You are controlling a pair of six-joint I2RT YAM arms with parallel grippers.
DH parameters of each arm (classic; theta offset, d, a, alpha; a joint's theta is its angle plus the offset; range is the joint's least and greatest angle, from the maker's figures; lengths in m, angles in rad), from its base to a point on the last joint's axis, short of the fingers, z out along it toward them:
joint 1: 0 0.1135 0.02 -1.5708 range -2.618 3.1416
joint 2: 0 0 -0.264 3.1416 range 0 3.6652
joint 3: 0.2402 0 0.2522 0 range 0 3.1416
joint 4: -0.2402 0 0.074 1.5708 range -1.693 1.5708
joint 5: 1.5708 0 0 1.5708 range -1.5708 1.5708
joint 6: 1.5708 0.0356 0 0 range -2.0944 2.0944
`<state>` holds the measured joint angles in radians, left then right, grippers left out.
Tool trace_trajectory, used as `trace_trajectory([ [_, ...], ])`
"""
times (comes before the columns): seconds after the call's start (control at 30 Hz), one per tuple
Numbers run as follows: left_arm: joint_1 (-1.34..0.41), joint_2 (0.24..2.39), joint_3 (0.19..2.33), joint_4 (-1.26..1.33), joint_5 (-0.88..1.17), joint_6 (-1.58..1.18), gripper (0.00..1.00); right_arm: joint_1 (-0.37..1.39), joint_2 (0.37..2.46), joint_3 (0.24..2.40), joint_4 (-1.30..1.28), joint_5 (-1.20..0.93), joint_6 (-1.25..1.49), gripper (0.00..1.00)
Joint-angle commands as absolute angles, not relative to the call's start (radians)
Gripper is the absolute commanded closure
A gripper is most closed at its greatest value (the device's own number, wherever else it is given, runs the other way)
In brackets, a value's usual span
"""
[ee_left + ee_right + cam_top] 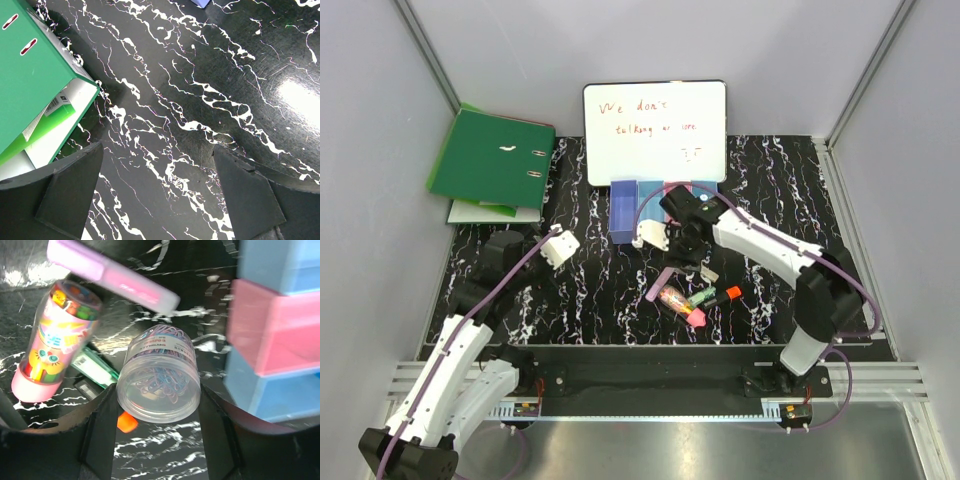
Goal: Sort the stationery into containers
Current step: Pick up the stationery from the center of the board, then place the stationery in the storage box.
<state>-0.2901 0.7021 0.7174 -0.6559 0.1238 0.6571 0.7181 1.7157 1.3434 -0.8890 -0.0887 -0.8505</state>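
My right gripper (685, 255) is shut on a clear round jar of coloured paper clips (160, 385), with a finger on each side, and holds it above the table. Below it lie a lilac marker (112, 275), a pink tube with cartoon print (55, 340), a green highlighter (95, 370) and an orange highlighter (126, 422). In the top view they form a cluster: marker (659, 284), pink (682, 305), green (701, 297), orange (728, 295). The joined bins show a purple-blue one (622, 210), a pink one (275, 330) and a light blue one (270, 390). My left gripper (563, 247) is open and empty over the marbled table (200, 75).
A green ring binder (492, 160) lies at the back left and shows in the left wrist view (30, 75), close to my left finger. A whiteboard with red writing (655, 130) stands behind the bins. Grey walls enclose the table.
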Motion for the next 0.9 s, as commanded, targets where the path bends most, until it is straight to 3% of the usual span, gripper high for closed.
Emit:
trace_trajectory([
  [0.0, -0.295, 0.701, 0.721, -0.607, 0.140, 0.655, 0.01, 0.726, 1.628, 1.440, -0.887, -0.026, -0.824, 0.76],
  [0.27, -0.295, 0.701, 0.723, -0.607, 0.143, 0.655, 0.01, 0.651, 1.684, 1.505, -0.799, 0.072, -0.824, 0.76],
  [0.5, -0.295, 0.687, 0.710, -0.606, 0.132, 0.675, 0.01, 0.522, 1.804, 1.637, -0.788, 0.060, -0.844, 0.77],
  [0.87, -0.295, 0.706, 0.701, -0.601, 0.137, 0.673, 0.01, 0.474, 1.884, 1.684, -0.785, 0.037, -0.871, 0.76],
])
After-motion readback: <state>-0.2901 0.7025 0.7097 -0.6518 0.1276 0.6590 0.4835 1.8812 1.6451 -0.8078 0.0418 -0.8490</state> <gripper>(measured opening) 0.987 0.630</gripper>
